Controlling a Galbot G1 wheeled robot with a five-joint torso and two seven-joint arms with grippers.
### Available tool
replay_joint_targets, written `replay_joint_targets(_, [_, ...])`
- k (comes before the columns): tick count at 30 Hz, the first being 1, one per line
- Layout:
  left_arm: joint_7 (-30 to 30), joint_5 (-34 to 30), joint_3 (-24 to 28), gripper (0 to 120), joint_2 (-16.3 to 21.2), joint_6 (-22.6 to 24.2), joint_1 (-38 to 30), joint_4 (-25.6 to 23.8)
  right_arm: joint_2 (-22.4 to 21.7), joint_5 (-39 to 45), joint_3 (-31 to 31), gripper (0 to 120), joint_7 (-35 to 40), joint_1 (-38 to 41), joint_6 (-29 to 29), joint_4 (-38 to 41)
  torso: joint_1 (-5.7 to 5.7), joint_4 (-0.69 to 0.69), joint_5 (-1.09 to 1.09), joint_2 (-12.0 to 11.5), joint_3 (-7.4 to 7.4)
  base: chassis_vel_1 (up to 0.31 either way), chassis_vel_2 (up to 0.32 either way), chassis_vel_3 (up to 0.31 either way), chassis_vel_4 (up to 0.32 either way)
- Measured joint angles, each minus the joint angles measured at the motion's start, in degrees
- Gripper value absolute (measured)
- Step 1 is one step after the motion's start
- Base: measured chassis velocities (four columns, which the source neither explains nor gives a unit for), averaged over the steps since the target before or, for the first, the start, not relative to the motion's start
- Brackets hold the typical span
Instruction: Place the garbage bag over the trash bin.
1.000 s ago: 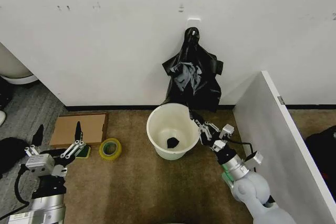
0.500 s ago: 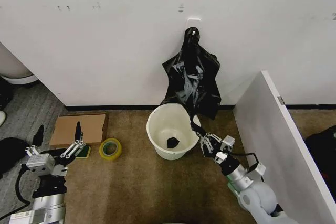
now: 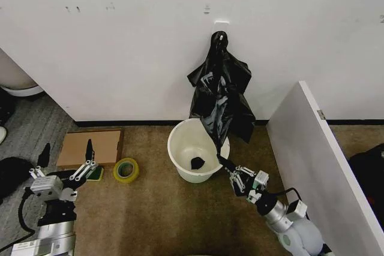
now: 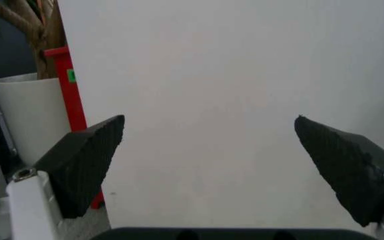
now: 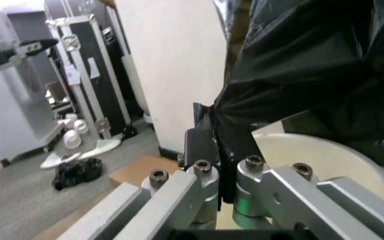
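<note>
The glossy black garbage bag [image 3: 220, 91] hangs from a hook on the white wall, and its lower corner is stretched down over the bin's near right rim. My right gripper [image 3: 224, 163] is shut on that corner, just in front of the bin. The right wrist view shows the fingers [image 5: 209, 145] clamped on the black plastic of the garbage bag [image 5: 292, 60]. The cream-white trash bin [image 3: 183, 169] stands on the brown floor below the bag, with a small black scrap inside, and its rim [image 5: 325, 155] appears behind the fingers. My left gripper [image 3: 67, 155] is open, low at the left, facing the wall [image 4: 205, 100].
A yellow tape roll [image 3: 126, 169] and a flat cardboard piece [image 3: 90, 147] lie left of the bin. A white partition panel [image 3: 324, 160] stands to the right. A dark bundle [image 3: 12, 175] lies at the far left.
My right gripper has pulled back toward me and downward with the bag's corner, drawing the bag out longer across the bin's rim. The left arm has not moved.
</note>
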Motion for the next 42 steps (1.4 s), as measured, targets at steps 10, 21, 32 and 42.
replay_joint_targets(10, [0.0, 0.0, -0.1, 100, -0.1, -0.2, 0.1, 0.0, -0.7, -2.9, 0.6, 0, -1.5, -2.0, 3.8, -0.8, 0.00, 0.00, 0.00, 0.0, 0.00, 0.000, 0.000, 0.000, 0.000])
replay_joint_targets(21, [-0.1, 0.0, 0.0, 100, -0.1, -0.4, 0.2, 0.0, -1.5, -5.1, 0.9, 0, -1.7, -3.0, 6.5, -1.4, 0.00, 0.00, 0.00, 0.0, 0.00, 0.000, 0.000, 0.000, 0.000])
replay_joint_targets(32, [-0.2, 0.1, 0.0, 100, -0.3, -0.5, 0.3, 0.0, -2.0, -6.9, 1.5, 0, -3.0, -3.7, 7.6, -1.6, 0.00, 0.00, -0.01, 0.0, 0.00, 0.000, 0.000, 0.000, 0.000])
replay_joint_targets(42, [-0.2, 0.2, 0.0, 100, -0.4, -0.6, 0.4, 0.0, -2.5, -6.5, 1.0, 0, -1.9, -3.4, 7.6, -1.9, 0.00, -0.01, -0.01, 0.0, 0.00, 0.000, 0.000, 0.000, 0.000])
